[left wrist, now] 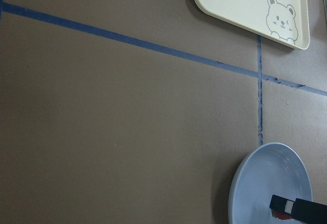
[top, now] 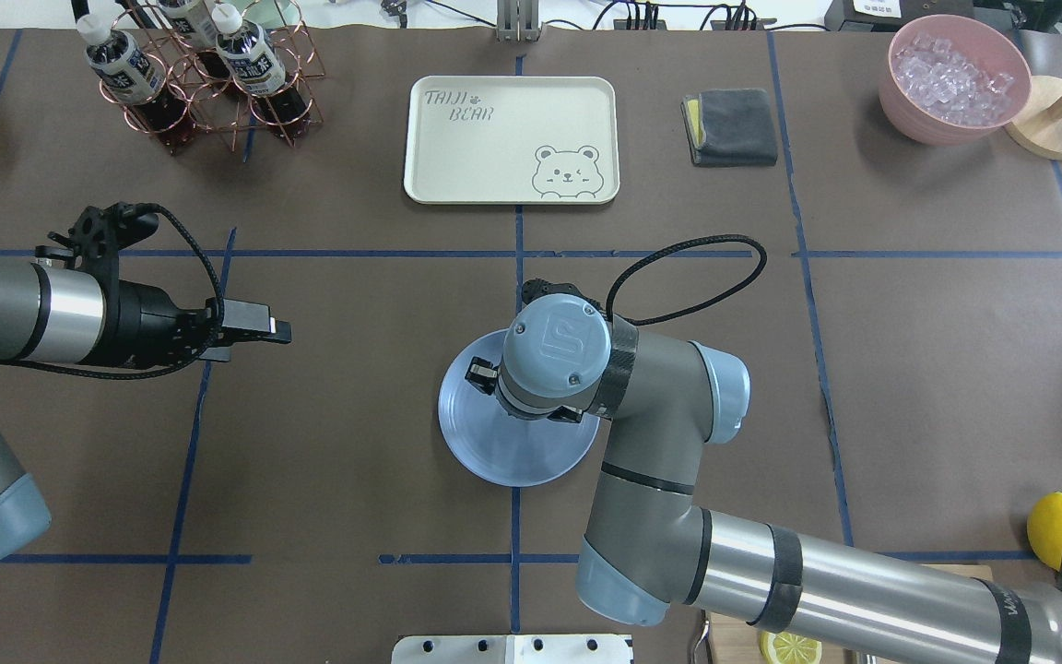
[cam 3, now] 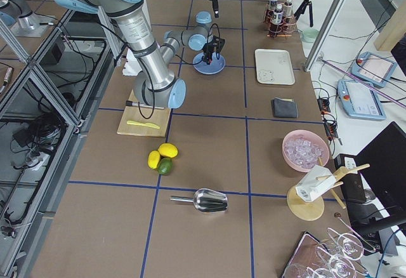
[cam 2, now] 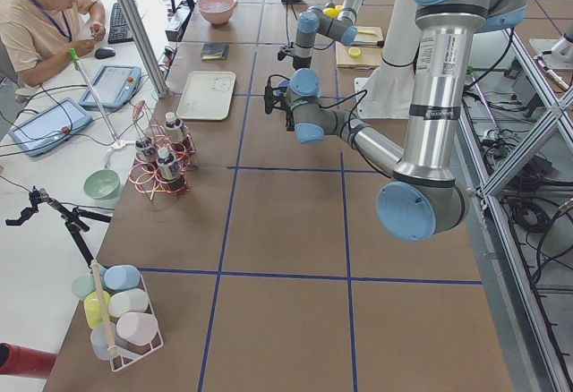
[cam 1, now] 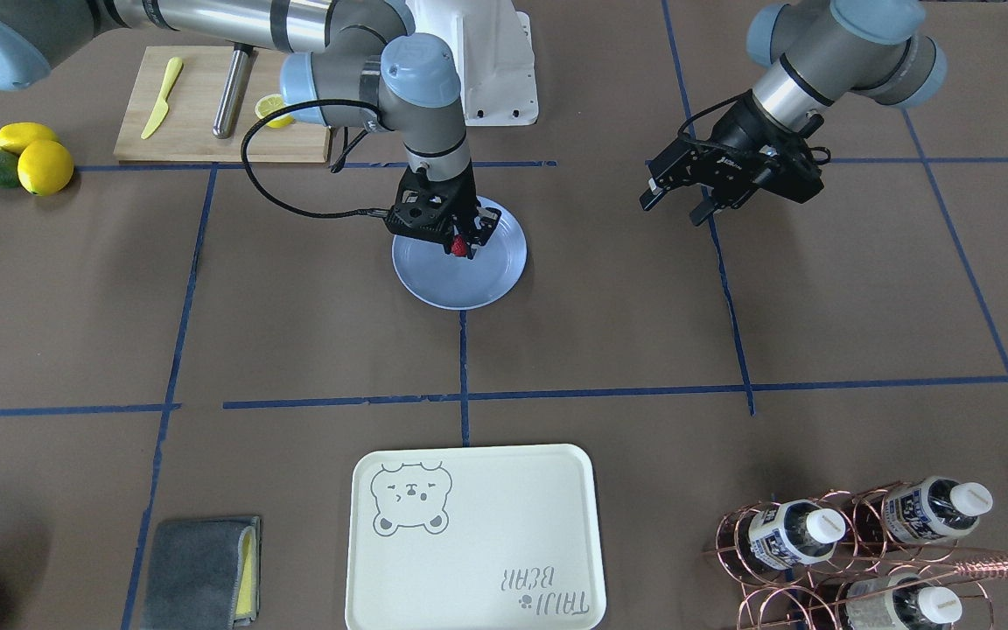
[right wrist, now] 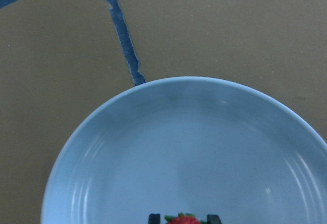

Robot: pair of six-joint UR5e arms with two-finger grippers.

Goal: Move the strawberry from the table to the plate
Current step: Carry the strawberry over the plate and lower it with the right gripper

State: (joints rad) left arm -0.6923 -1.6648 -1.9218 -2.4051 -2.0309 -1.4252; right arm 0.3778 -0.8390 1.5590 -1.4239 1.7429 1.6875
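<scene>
The small red strawberry [cam 1: 460,248] is held between the fingers of my right gripper [cam 1: 461,246], which is shut on it just above the light-blue plate [cam 1: 443,282]. The right wrist view shows the strawberry [right wrist: 182,219] at the bottom edge, over the plate [right wrist: 189,147]. From overhead, the right wrist hides the berry and part of the plate [top: 503,454]. My left gripper [cam 1: 675,205] hangs open and empty above the brown table [cam 1: 294,306], well to the plate's side. In the left wrist view the plate [left wrist: 260,183] sits at the lower right.
A cream bear tray [cam 1: 473,538], a grey cloth [cam 1: 202,573] and a copper bottle rack [cam 1: 854,542] line the far side. A cutting board [cam 1: 206,122] with a knife, and lemons with an avocado [cam 1: 23,157], lie near the robot. A pink bowl [top: 955,78] stands far right.
</scene>
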